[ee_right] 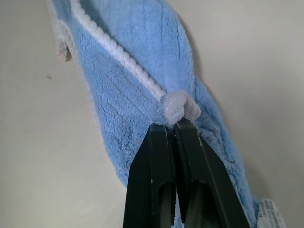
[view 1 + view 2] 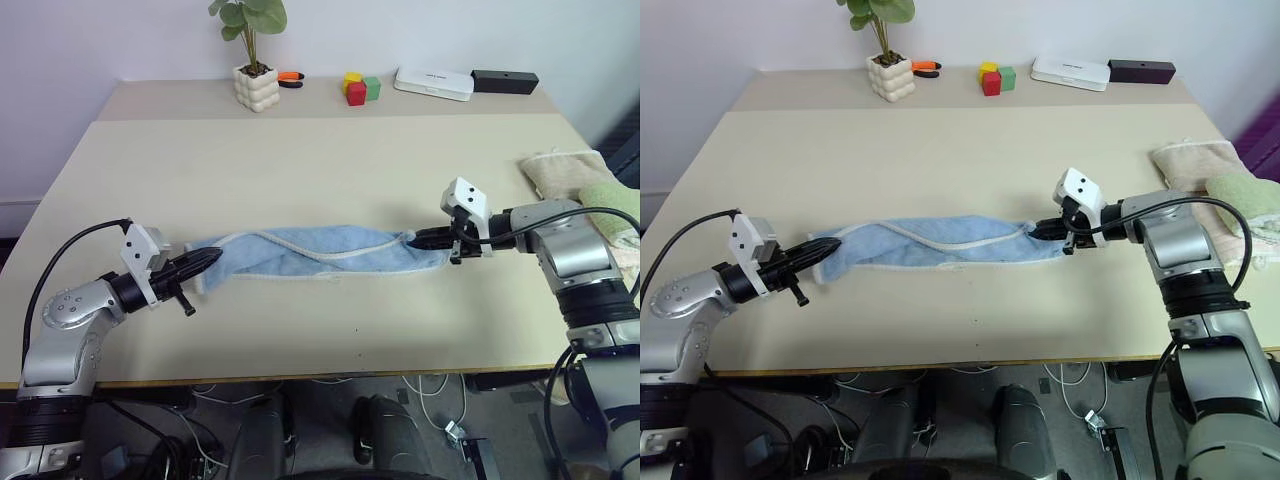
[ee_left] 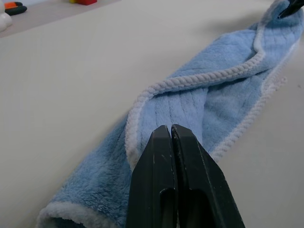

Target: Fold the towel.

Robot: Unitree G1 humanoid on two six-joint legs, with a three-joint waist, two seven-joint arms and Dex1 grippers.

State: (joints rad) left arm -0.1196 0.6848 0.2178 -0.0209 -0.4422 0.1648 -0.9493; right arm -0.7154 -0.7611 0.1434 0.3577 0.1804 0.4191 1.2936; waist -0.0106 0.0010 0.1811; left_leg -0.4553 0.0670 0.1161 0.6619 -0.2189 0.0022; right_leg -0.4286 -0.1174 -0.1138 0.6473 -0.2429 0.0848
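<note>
The towel lies mid-table, pulled into a long twisted strip, its whitish trim winding across the blue. My left fingers are pressed together at its left end; in the left wrist view the cloth sits right at the tips, but I can't confirm they have any. My right fingers are pinched shut on the opposite end, with a bunched knot of trim caught at the tips in the right wrist view. I judge I'm holding both ends to draw the strip taut so it can be spread or lifted for the fold.

Outward from the towel: beige and green folded towels lie beyond its right end, at the table edge. Far behind it are a potted plant, coloured blocks, a white box and a black box.

Writing: a small tag shows at the towel's edge in the right wrist view, print unreadable. The white box has faint marks, also illegible.
</note>
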